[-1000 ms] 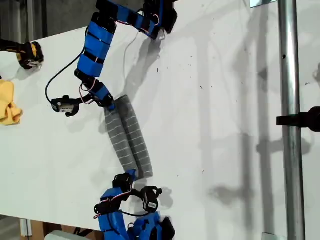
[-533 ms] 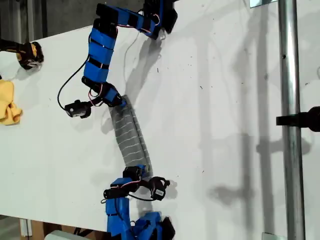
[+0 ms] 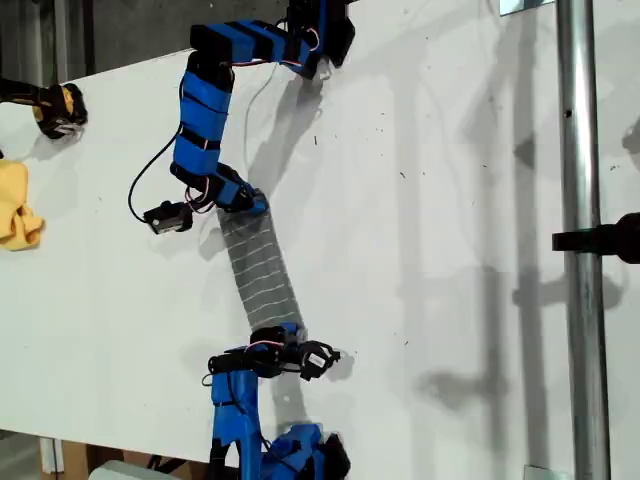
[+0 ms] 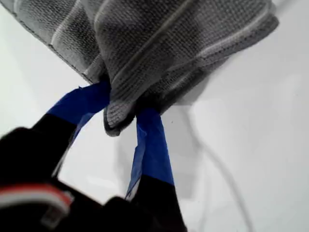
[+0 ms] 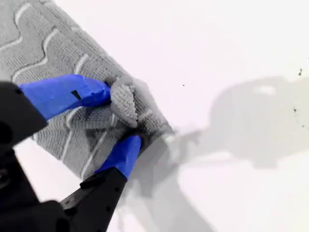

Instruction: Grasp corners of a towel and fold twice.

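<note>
The grey white-striped towel [image 3: 260,265] lies as a narrow folded band on the white table [image 3: 440,200], stretched between two blue arms. An arm from the exterior view's top has its gripper [image 3: 250,203] at the band's upper end. Another arm from the bottom has its gripper [image 3: 285,333] at the lower end. My first gripper [image 4: 123,108] is shut on a bunched corner [image 4: 116,123] of the towel [image 4: 169,38], which is lifted off the table. My second gripper [image 5: 120,116] is shut on a corner [image 5: 123,99] of the towel [image 5: 43,58]. The wrist views do not settle which arm is which.
A small yellow cloth [image 3: 18,205] lies at the exterior view's left edge, with a black and yellow object [image 3: 55,108] above it. A metal pole [image 3: 580,240] runs down the exterior view's right side. Cables trail from both arms.
Both grippers have carried the towel's ends toward the exterior view's right. The two side-by-side folds have closed into one narrower band.
</note>
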Action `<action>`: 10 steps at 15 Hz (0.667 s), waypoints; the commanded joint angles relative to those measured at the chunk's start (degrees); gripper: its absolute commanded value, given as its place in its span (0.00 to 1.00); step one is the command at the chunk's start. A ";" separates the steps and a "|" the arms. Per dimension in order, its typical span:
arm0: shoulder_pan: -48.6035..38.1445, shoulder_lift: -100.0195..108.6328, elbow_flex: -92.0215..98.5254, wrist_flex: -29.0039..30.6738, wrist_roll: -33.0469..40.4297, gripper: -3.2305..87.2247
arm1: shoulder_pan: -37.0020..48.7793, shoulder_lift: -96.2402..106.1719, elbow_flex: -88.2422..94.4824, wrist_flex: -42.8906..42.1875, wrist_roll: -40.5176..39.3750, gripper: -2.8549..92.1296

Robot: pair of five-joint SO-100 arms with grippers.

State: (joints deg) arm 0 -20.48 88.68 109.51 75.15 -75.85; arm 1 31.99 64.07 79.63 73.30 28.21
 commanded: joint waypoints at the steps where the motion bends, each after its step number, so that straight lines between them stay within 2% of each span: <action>1: -1.14 5.10 -3.60 6.77 -0.79 0.41 | 1.93 8.53 -2.64 3.16 0.35 0.32; 4: -0.44 18.11 -2.72 13.10 -2.29 0.38 | 4.04 21.18 -0.88 8.44 0.53 0.35; 6: -0.09 27.16 0.35 14.85 -3.69 0.36 | 5.89 28.30 -0.09 11.95 0.44 0.35; 8: 0.44 37.09 7.65 13.89 -5.71 0.35 | 8.61 35.24 5.89 12.13 0.79 0.35; 10: 2.37 51.15 18.02 9.49 -7.12 0.30 | 11.78 44.12 16.88 9.14 3.25 0.35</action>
State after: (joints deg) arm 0 -20.04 130.17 123.31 87.01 -81.91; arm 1 41.75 100.20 91.93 84.11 30.23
